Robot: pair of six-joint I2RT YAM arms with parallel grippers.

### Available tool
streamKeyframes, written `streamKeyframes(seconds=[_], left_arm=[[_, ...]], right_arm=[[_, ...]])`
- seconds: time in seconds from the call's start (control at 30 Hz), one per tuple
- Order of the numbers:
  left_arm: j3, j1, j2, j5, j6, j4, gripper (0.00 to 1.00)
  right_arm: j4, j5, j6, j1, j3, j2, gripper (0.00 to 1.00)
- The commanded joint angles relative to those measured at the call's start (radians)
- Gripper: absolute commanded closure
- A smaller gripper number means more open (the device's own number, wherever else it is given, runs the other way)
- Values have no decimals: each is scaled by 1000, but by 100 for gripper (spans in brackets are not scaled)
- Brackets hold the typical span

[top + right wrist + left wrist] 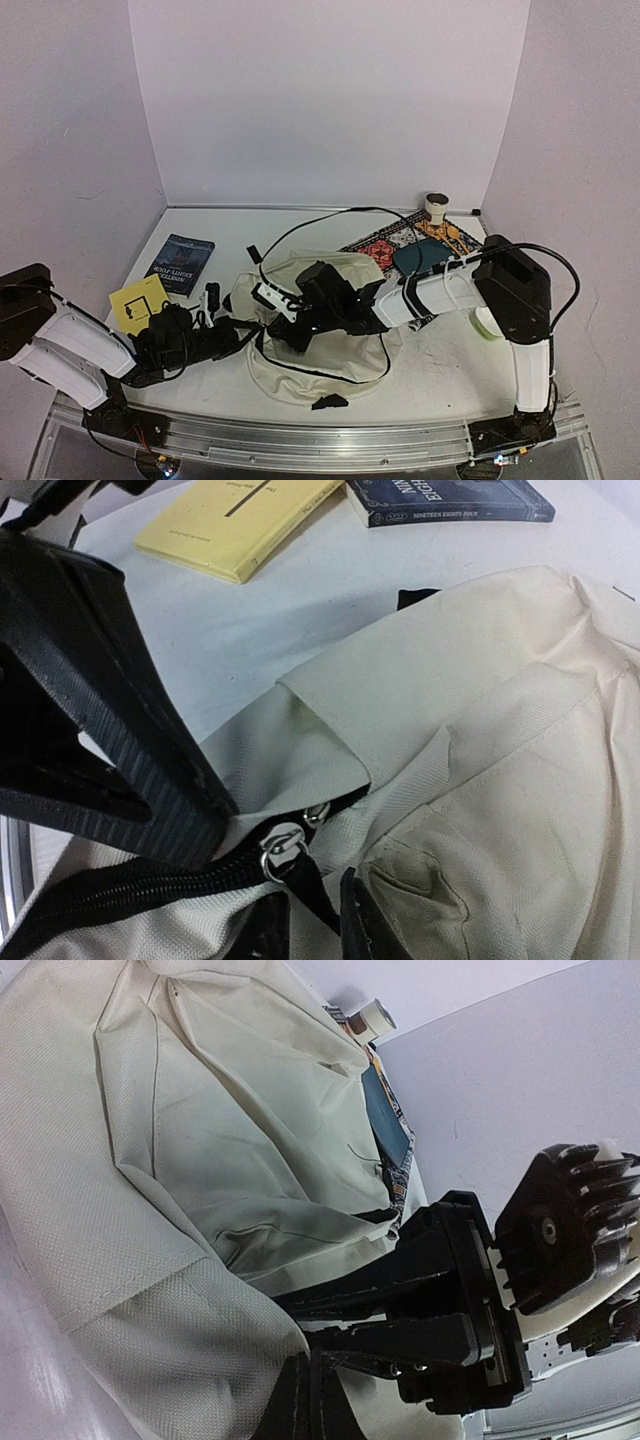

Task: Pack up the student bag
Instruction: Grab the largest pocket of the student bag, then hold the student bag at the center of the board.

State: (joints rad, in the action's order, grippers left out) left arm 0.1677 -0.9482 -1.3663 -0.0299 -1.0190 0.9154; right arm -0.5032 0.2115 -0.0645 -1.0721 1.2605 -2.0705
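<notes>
Cream fabric student bag lies mid-table, zip apparently closed, packing barely begun. Right gripper stands narrow around a metal zip pull, grip unclear. Left gripper is clamped tight at the bag's edge. Yellow booklet and dark-blue paperback wait outside.

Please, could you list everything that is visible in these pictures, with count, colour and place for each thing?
student bag: one, cream with black zippers, table centre.
zipper pulls: two, silver, on the bag's black zipper.
book: one, dark blue, left rear.
booklet: one, yellow, just nearer than the book.
patterned mat: one, multicoloured, right rear.
flat item: one, teal, on the mat.
cup: one, whitish, far right corner.
pale object: one, whitish, partly hidden by the right arm.
table: one, white.
left gripper: black, shut, seemingly pinching the bag's left edge.
right gripper: black, fingers either side of a zipper pull; grip unclear.
</notes>
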Motion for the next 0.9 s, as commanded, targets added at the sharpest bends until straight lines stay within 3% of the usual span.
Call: streamKeyframes(seconds=[0.0,0.13,0.27,0.37,0.53,0.73,0.87], left_arm=[[10,2,9,2,17,47,100],[13,3,16,-13,26,45,97],[31,5,44,-42,49,-2,77],[84,11,73,-69,80,-150,62],[179,62,105,-58,128,-384,48],[263,152,55,9,207,-592,38],[366,174,-27,-51,277,-796,34]], right_arm=[[-28,23,-20,-3,-28,60,98],[-4,13,-7,-3,-73,121,100],[61,-8,1,-9,-90,185,100],[123,-43,-7,-19,-83,211,100],[221,-115,-36,-37,-52,222,100],[274,-193,-62,-53,-37,228,100],[291,-211,-72,-58,-21,222,100]])
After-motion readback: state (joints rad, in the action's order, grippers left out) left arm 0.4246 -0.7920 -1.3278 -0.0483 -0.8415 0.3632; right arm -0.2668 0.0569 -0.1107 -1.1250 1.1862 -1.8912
